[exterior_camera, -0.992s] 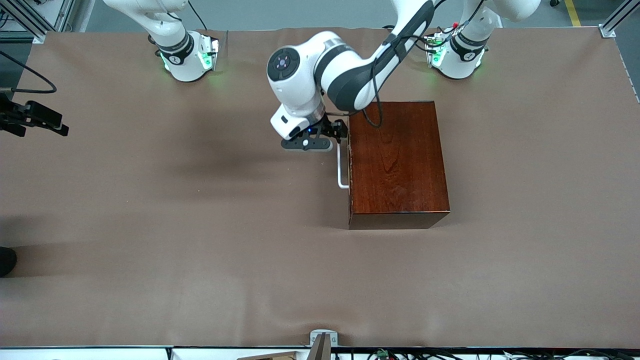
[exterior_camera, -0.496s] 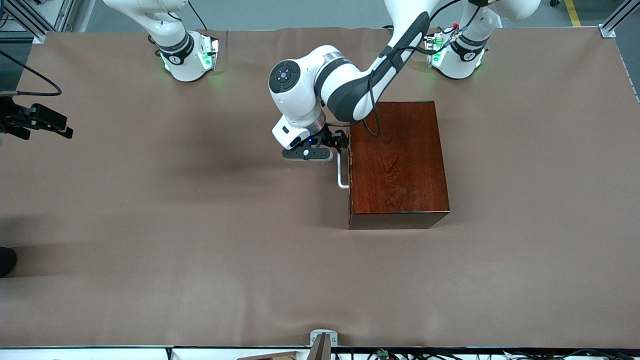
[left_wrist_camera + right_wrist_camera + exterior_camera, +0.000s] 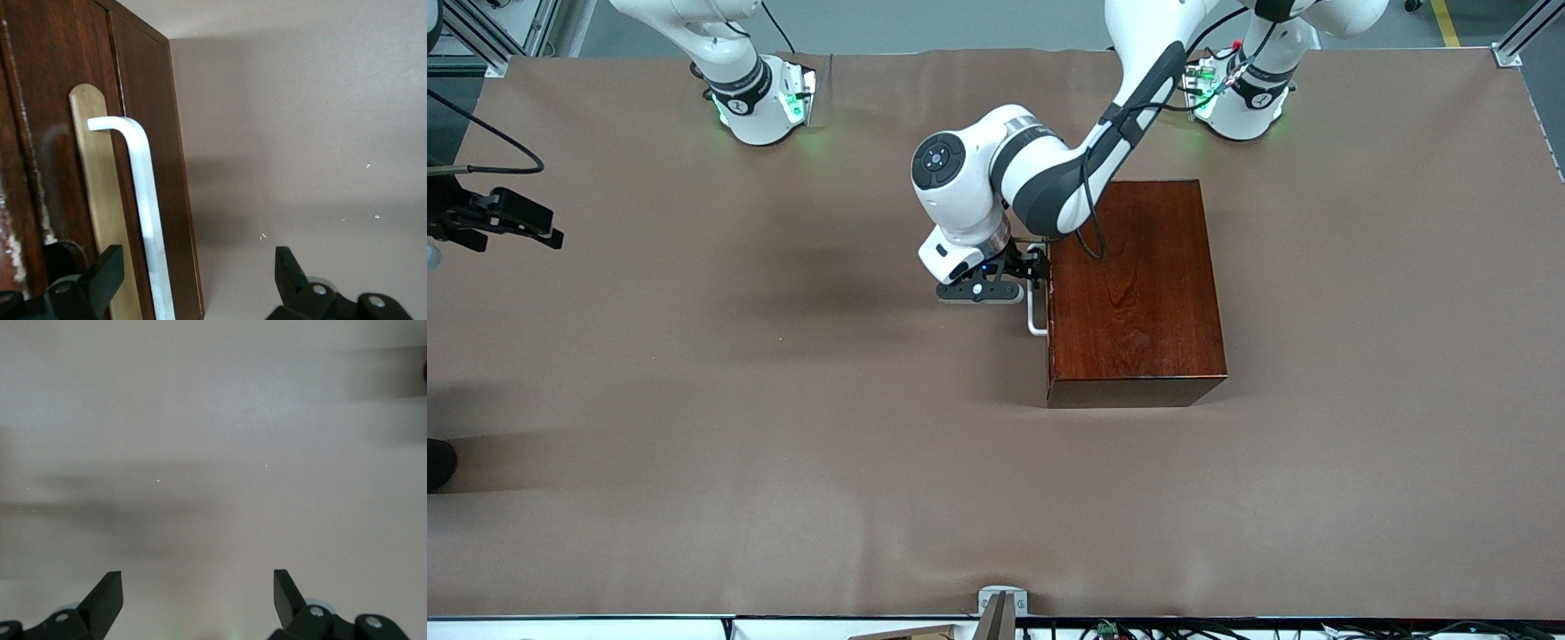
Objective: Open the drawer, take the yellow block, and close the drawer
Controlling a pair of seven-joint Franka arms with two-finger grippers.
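Reaching across from its base, the left arm holds the left pincer (image 3: 1021,277) low at the front of the wooden box (image 3: 1134,289), with its fingers (image 3: 100,277) spread wide. In the left wrist view the white loop handle (image 3: 143,213) stands between the two fingertips, just beside one of them, and neither visibly grips it. The handle sits on a pale strip on the drawer (image 3: 67,167), which is shut flush in the dark reddish-brown box. The box rests on the brown tabletop (image 3: 783,400) toward the left arm's end, its drawer front facing the right arm's end.

The right pincer (image 3: 516,218) waits at the edge of the front view, over the right arm's end of the tabletop, well apart from the box. Its fingers (image 3: 107,593) are spread wide with nothing between them, only bare brown surface below.

The yellow block is not visible in any view.
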